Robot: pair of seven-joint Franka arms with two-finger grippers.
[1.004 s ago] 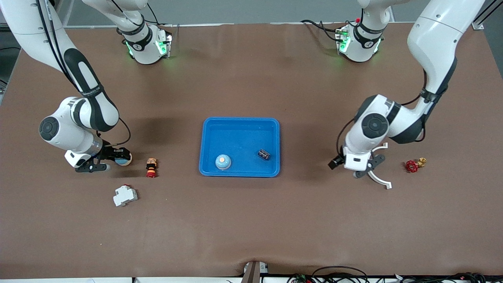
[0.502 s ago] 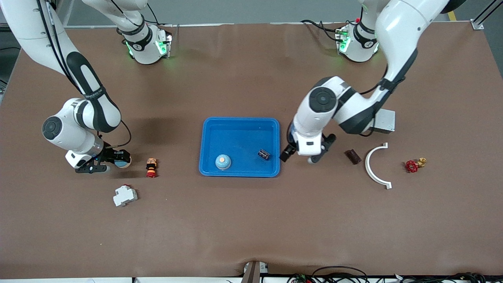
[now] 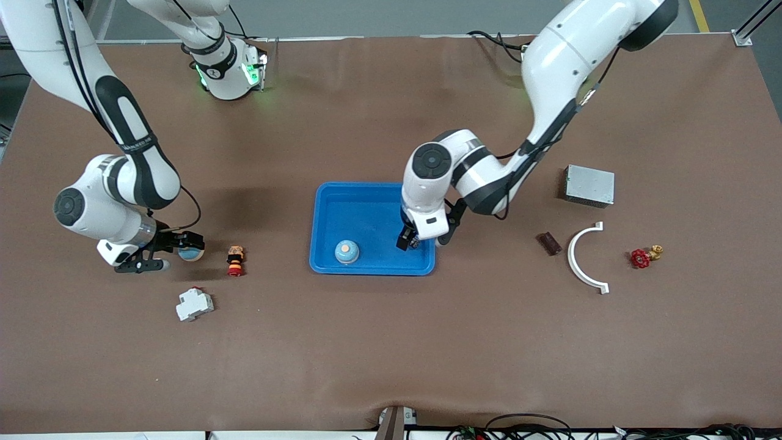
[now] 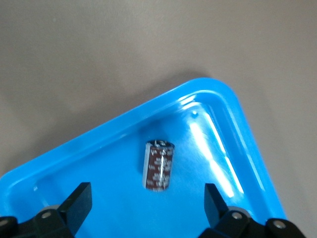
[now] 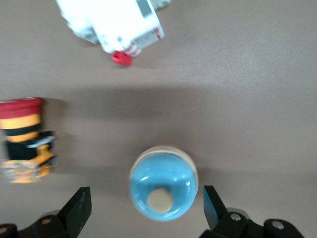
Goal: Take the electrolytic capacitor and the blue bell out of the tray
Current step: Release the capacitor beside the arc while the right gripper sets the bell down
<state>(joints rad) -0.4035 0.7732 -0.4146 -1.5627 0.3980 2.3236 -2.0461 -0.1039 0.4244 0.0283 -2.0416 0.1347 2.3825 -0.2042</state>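
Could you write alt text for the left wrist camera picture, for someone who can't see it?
A small dark capacitor lies on its side in a corner of a bright blue tray on a brown table. The left end effector hangs over it, fingers open on either side.

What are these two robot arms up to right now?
They are clearing parts out of the blue tray. The left tool hangs open over the small dark capacitor lying in the tray, not gripping it. The right tool, open, is at a blue bell standing on the table, outside the tray. Another blue bell sits in the tray.
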